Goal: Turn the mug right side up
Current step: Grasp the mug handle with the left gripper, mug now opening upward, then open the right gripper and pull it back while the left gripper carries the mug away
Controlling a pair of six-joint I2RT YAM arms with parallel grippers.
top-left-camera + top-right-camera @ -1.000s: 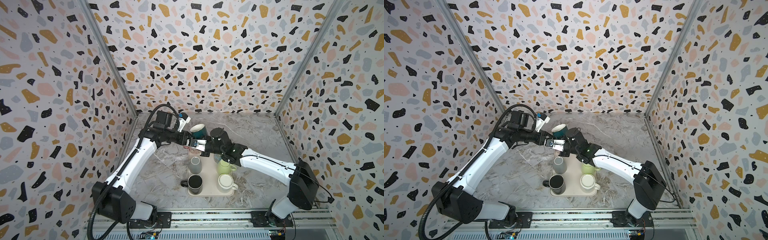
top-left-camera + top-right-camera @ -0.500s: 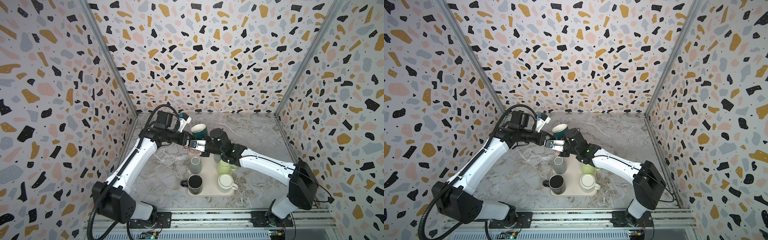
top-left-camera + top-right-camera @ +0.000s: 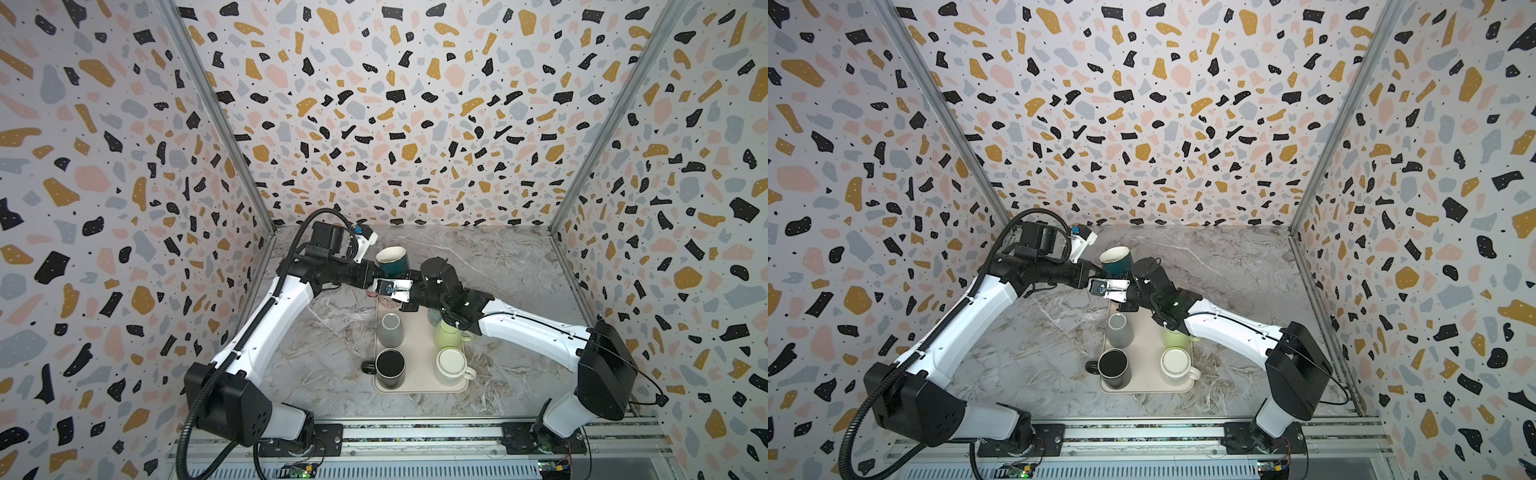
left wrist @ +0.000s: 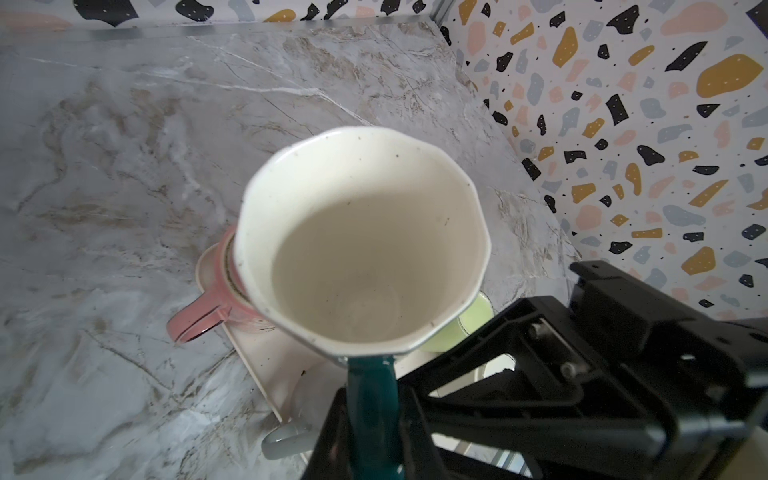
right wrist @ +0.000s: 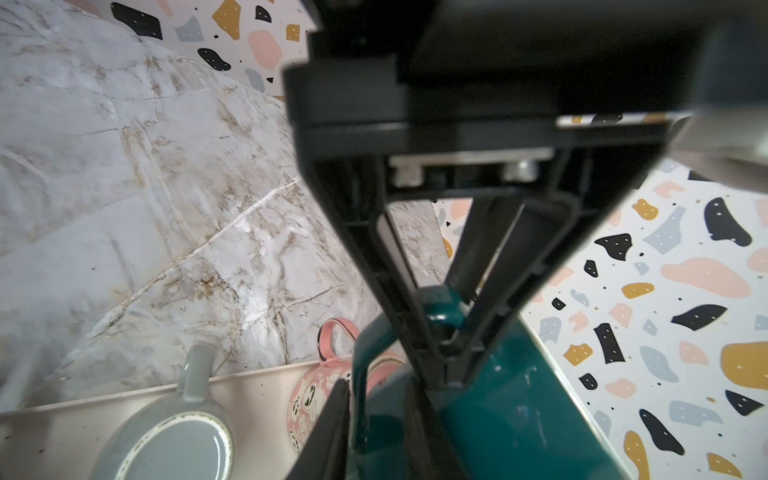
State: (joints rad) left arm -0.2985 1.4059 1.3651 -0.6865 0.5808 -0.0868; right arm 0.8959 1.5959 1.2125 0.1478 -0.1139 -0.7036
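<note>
Left wrist view has the teal mug (image 4: 361,249) aloft, slightly tilted with its cream mouth upward, over the pink mug (image 4: 208,311) at the tray's (image 4: 257,353) far end. My left gripper (image 5: 446,357) is clamped on its handle. My right gripper (image 5: 378,395) straddles that handle, jaws slightly apart. Print on the pink mug is too blurred to read.

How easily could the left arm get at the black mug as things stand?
Probably not yet: the left gripper is shut on the teal mug's handle above the tray's far end. The black mug stands uncovered at the tray's near left corner, so otherwise the way looks free.
</note>
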